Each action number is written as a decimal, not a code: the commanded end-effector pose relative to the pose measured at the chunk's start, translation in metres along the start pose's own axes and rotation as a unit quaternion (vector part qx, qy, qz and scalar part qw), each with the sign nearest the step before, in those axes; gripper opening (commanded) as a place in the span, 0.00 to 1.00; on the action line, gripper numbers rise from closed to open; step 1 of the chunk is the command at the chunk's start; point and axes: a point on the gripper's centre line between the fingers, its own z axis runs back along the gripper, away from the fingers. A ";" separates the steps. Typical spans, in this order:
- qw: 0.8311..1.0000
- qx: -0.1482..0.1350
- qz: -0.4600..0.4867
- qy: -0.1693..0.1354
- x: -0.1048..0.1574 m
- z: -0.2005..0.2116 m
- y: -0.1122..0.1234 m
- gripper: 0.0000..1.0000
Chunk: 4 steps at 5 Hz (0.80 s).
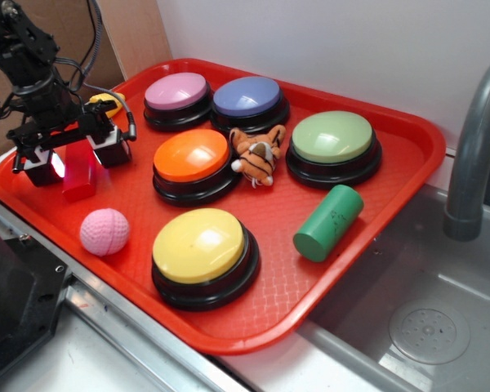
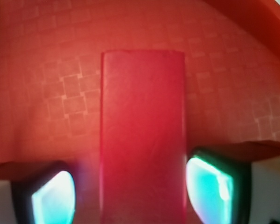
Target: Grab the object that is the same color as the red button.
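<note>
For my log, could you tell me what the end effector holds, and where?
Nothing clearly: the end effector straddles the red block, pads beside its long sides, gaps visible.

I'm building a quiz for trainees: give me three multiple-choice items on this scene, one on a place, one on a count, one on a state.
1. Where is the small red rectangular block?
A. between the gripper fingers
B. beside the green cylinder
C. on the yellow button

2. How many dome buttons sit on the red plastic tray?
A. three
B. five
C. seven

3. The gripper is:
A. open around the block
B. shut, empty
C. out of view

Answers: 1 A, the wrist view shows a finger either side; 2 B, pink, blue, green, orange, yellow; 3 A, a gap shows beside the block.
</note>
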 end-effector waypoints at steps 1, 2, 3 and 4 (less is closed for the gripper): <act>1.000 0.013 0.004 -0.023 -0.003 0.002 0.003 0.00; 1.000 0.005 -0.014 -0.018 -0.003 0.006 0.002 0.00; 0.996 0.018 -0.088 0.007 0.003 0.035 -0.010 0.00; 0.984 -0.028 -0.174 0.005 0.006 0.084 -0.032 0.00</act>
